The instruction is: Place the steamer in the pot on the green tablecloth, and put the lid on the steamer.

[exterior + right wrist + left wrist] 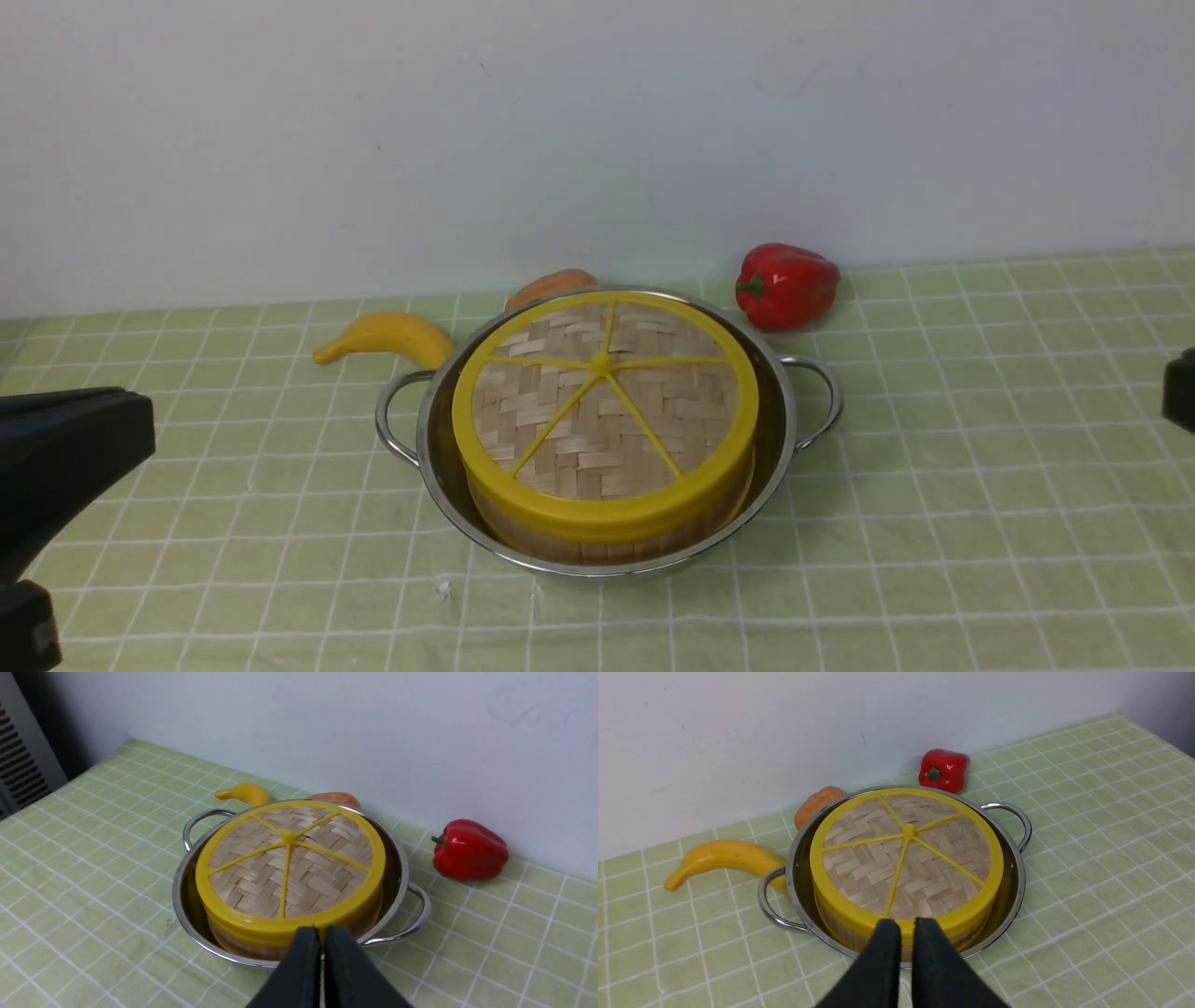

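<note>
The woven bamboo lid [605, 401], with its yellow rim and spokes, lies flat on the steamer [597, 546]. Only the steamer's bamboo wall shows under the lid. The steamer stands inside the shiny steel pot [775, 439] on the green tablecloth [980, 485]. My left gripper [907, 924] is shut and holds nothing; it hangs back from the pot's near side, apart from it. My right gripper [322, 931] is also shut and empty, drawn back from the pot. In the front view both grippers show only as black parts at the left and right edges.
A yellow banana [387, 338] lies by the pot's left handle. An orange root vegetable [551, 285] sits behind the pot by the wall. A red bell pepper [786, 285] stands at the back right. The white wall closes the far side.
</note>
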